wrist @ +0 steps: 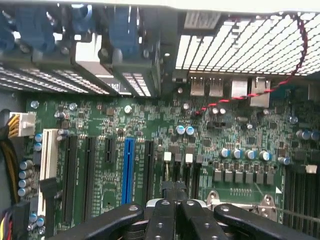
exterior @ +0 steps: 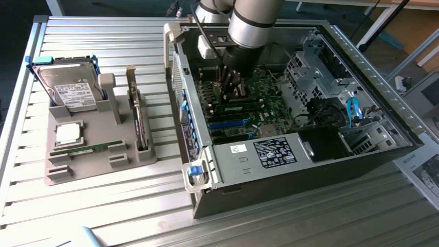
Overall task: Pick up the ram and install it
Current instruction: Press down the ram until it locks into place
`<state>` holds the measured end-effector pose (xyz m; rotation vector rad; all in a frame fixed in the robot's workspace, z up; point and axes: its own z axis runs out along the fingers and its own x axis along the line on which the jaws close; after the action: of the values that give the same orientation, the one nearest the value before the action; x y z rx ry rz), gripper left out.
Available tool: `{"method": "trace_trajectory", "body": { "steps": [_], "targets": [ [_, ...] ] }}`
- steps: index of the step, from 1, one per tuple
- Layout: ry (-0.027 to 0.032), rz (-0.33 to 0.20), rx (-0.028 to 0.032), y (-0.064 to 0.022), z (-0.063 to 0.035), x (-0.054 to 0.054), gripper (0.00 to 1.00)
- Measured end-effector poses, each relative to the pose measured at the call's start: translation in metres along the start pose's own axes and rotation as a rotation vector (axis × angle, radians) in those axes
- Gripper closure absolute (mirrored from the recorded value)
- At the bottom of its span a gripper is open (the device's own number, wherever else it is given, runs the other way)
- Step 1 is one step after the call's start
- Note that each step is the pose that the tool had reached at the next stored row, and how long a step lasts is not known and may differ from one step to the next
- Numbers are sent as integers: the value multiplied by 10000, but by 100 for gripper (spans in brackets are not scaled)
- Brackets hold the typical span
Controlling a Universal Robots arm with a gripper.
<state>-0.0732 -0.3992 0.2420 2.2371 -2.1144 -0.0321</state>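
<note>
In the exterior view the arm reaches down into the open computer case (exterior: 295, 128) on the counter (exterior: 103, 206), its claw (exterior: 232, 85) low over the motherboard (exterior: 247, 110). A ram (exterior: 88, 150) stick stands on its long edge in the grey holder tray (exterior: 82, 167) toward the counter's left edge — light, stiff, fragile, probably best pinched by its top edge. In the wrist view the claw (wrist: 175, 200) is pressed together just above the board, with no stick visible between its fingers (wrist: 162, 212).

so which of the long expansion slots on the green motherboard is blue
The long blue slot on the green motherboard; the black slots either side match it in shape only.
</note>
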Motion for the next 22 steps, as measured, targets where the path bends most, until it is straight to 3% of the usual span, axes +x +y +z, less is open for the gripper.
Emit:
{"method": "trace_trajectory", "body": {
  "steps": [22],
  "targets": [
    [-2, 1, -3, -6, 130, -3, 89]
  ]
}}
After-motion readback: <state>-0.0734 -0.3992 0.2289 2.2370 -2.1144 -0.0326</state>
